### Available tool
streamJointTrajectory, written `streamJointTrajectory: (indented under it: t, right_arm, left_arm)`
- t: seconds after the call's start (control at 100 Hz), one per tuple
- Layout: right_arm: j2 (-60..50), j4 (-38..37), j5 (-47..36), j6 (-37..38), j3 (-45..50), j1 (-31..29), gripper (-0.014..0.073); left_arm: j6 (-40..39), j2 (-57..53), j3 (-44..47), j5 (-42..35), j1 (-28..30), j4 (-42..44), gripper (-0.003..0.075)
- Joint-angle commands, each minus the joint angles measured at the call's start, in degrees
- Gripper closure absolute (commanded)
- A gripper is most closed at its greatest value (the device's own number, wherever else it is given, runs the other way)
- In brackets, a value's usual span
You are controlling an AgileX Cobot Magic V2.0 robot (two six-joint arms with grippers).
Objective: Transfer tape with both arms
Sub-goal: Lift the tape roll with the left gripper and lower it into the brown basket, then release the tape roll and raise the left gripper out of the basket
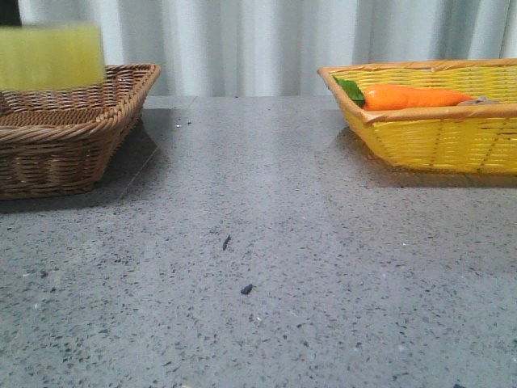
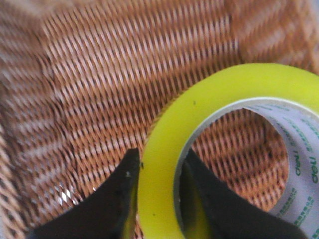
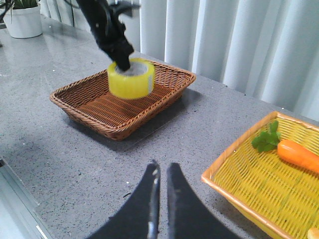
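The left hand (image 2: 157, 199) gripped the tape (image 3: 131, 78) by its wall, one finger inside the white core and one against the yellow outside, and held the roll lifted above the brown basket (image 3: 122, 99) at the table's (image 1: 266, 267) left side. The right hand (image 3: 160, 199) hung over the bare table between the two baskets, its fingers nearly together and gripping nothing. The yellow basket (image 1: 428, 129) on the right held a carrot (image 1: 412, 97). The hold looked narrow, pinching only a small part of the roll's wall, so the tape could probably swing or twist about the fingers as it was carried, and a slip would likely drop it back into the basket or onto its rim. With its fingers so close, the right hand would need to spread before any handover, or it could knock the roll loose.
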Motion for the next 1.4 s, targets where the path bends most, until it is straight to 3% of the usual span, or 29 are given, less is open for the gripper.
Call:
streamJointTrajectory:
  t: [0.0, 0.08, 0.26, 0.3, 0.39, 0.65, 0.89, 1.18, 1.28, 1.39]
  right_arm:
    - [0.69, 0.52, -3.99, -0.06, -1.3, -0.1, 0.064]
    - [0.69, 0.52, -3.99, -0.06, -1.3, -0.1, 0.064]
    - [0.69, 0.52, -3.99, -0.06, -1.3, -0.1, 0.064]
    - [0.69, 0.52, -3.99, -0.06, -1.3, -0.1, 0.064]
    - [0.47, 0.52, -3.99, -0.06, -1.3, -0.1, 0.064]
    - [-6.97, -4.08, -5.07, -0.06, 4.8, -0.1, 0.064]
    - [-16.64, -8.34, -6.09, -0.06, 13.6, -0.1, 0.064]
    - [-18.69, -8.34, -4.79, -0.06, 14.71, -0.1, 0.064]
    - [-18.69, -8.34, -4.79, -0.06, 14.71, -0.1, 0.064]
    - [-18.69, -8.34, -4.79, -0.06, 14.71, -0.1, 0.064]
  left_arm:
    - [-0.46, -3.47, 1.03, -1.55, 0.12, -1.05, 0.0726]
    - [-0.46, -3.47, 1.41, -1.55, 0.12, -0.69, 0.0643]
    - [-0.46, -4.61, 1.28, -1.55, 0.12, 0.17, 0.032]
    - [-0.46, -5.39, 1.28, -1.9, 0.12, 0.27, 0.0285]
    - [-0.46, -8.4, 1.28, -3.96, 0.12, 0.57, 0.0282]
    - [-0.8, -28.84, 8.21, -18.84, -4.75, -0.25, 0.0427]
    - [-0.8, -52.37, 30.96, -33.39, -13.34, -4.84, 0.0483]
    - [-0.8, -78.91, 58.54, -48.79, -14.01, -6.76, 0.0533]
    - [-0.8, -86.86, 64.82, -50.24, -14.01, -6.63, 0.0579]
    - [-0.8, -90.37, 68.08, -45.14, -14.01, -6.74, 0.074]
